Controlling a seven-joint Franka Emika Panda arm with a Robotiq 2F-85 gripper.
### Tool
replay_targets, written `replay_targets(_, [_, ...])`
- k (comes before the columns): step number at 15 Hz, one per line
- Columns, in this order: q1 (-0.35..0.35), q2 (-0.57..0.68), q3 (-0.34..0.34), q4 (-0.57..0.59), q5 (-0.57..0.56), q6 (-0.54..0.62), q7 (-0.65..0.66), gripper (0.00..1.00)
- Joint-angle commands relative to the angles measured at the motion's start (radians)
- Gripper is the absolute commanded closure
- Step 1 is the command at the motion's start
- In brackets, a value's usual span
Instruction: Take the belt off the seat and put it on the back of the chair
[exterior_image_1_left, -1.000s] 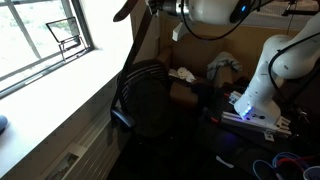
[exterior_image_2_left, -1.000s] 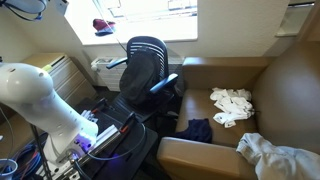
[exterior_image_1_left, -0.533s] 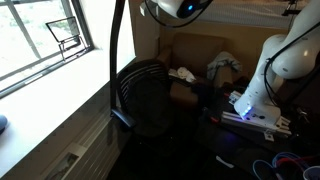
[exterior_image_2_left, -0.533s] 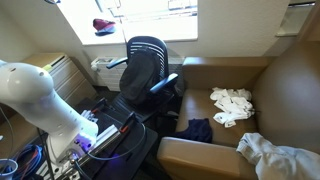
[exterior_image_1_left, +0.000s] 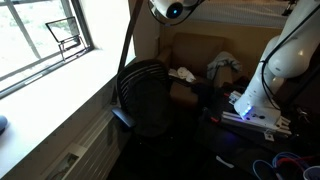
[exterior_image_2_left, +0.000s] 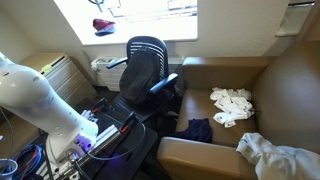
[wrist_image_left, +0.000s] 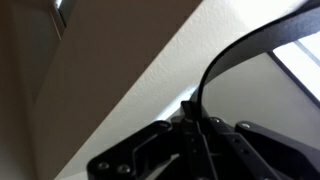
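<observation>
Hand is seen clamped shut on the belt. In an exterior view the belt is hung slanting, as it was earlier. Its lower end is found beside the armrest of the chair.

I am lifting the belt: a second ago it was already hanging aslant in an exterior view, and now it is still hanging as a long slanted strap, its top drifting over the back of the chair. The white arm is receding toward the picture's edge.
</observation>
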Motion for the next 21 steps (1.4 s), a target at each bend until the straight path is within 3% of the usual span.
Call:
replay_targets(1, [-0.065,0.024,-0.06,0.034,0.058,0.207,-0.007,0.99])
replay_targets(2, [-0.048,0.007,-0.038,0.004,0.026,0.101,0.0,0.96])
replay_targets(5, [-0.061,-0.001,-0.054,0.004,0.072,0.202,0.012,0.99])
replay_targets(8, [-0.051,0.009,-0.039,0.011,0.191,0.13,-0.017,0.99])
replay_targets(9, [-0.057,0.008,-0.043,0.005,0.144,0.161,0.006,0.96])
replay_targets(13, [-0.054,0.008,-0.038,0.005,0.178,0.144,0.003,0.99])
replay_targets(16, [-0.009,0.065,0.011,0.103,0.071,0.169,0.1,0.99])
replay_targets(21, [0.096,0.1,0.134,0.191,0.058,0.253,0.119,0.99])
